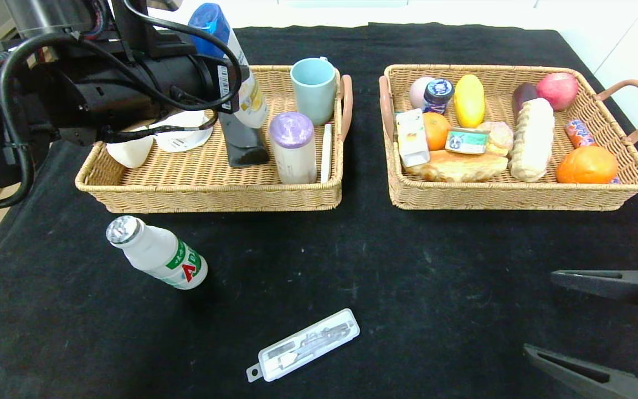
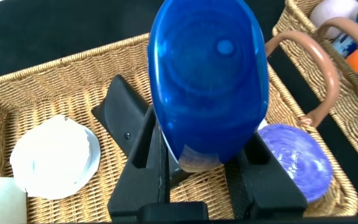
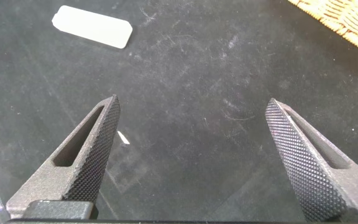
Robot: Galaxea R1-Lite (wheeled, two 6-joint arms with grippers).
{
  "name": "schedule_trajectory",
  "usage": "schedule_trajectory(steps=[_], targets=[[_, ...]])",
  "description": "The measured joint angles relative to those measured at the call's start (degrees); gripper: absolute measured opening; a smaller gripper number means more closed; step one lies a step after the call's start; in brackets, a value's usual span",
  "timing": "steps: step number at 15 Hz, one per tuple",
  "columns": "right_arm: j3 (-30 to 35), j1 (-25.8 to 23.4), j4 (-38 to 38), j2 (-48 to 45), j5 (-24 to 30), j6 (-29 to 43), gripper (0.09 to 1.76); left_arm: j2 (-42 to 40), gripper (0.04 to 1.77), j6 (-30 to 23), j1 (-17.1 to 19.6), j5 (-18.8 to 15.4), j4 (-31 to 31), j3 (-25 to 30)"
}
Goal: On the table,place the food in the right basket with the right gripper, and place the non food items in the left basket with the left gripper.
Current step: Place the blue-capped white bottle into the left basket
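**Shampoo Bottle Held Over the Left Basket**

While the left gripper [image 2: 197, 165] hangs over the left basket [image 1: 208, 194], its two black fingers are pinching the shampoo bottle [image 1: 236, 66]. The bottle is white with a blue cap, and the cap points up. It sits above the middle of the basket, just behind the purple-lidded jar [image 1: 292, 147] and near the light blue cup [image 1: 313, 88]. White cups [image 1: 130, 151] lie at the far left of the same basket.

I think the bottle is hard plastic and smooth, so it could slip. It looks tall and may tip over when let go. The fingers hold it on its two flat sides below the cap, which seems a good spot. A low, gentle drop looks best, in the open space to the left of the cup.

The right gripper [image 1: 590, 327] waits low at the right of the table [image 1: 407, 266], well away from the left basket. Its jaws are spread wide and hold nothing.

Two things lie on the black cloth in front of the left basket. The drink bottle [image 1: 158, 252] lies on its side near the basket's front left corner. It is round and would likely roll, so grab it across the middle. The clear tool case [image 1: 305, 343] lies farther out. It is flat, thin and light, so pinch its long edges.

The right basket [image 1: 518, 197] already holds fruit, bread and a small can.
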Motion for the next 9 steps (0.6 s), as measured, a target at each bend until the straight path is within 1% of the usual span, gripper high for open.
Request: schedule_trajectory(steps=[2,5,6,7,9], targets=[[-0.05,-0.17,-0.04,0.22,0.00,0.00,1.71,0.72,0.57,-0.34,0.30,-0.74,0.00,-0.24],[-0.10,-0.24,-0.06,0.30,0.00,0.00,1.71,1.18,0.57,-1.35,0.49,-0.78,0.30,-0.24],[-0.10,-0.24,-0.06,0.28,0.00,0.00,1.71,1.27,0.63,-1.39,0.49,-0.83,0.38,-0.24],[-0.10,-0.24,-0.06,0.26,0.00,-0.02,1.71,1.35,0.77,-1.41,0.51,-0.85,0.22,-0.24],[-0.11,-0.46,-0.06,0.26,0.05,-0.10,1.71,1.57,0.98,-1.50,0.49,-0.85,0.13,0.02]])
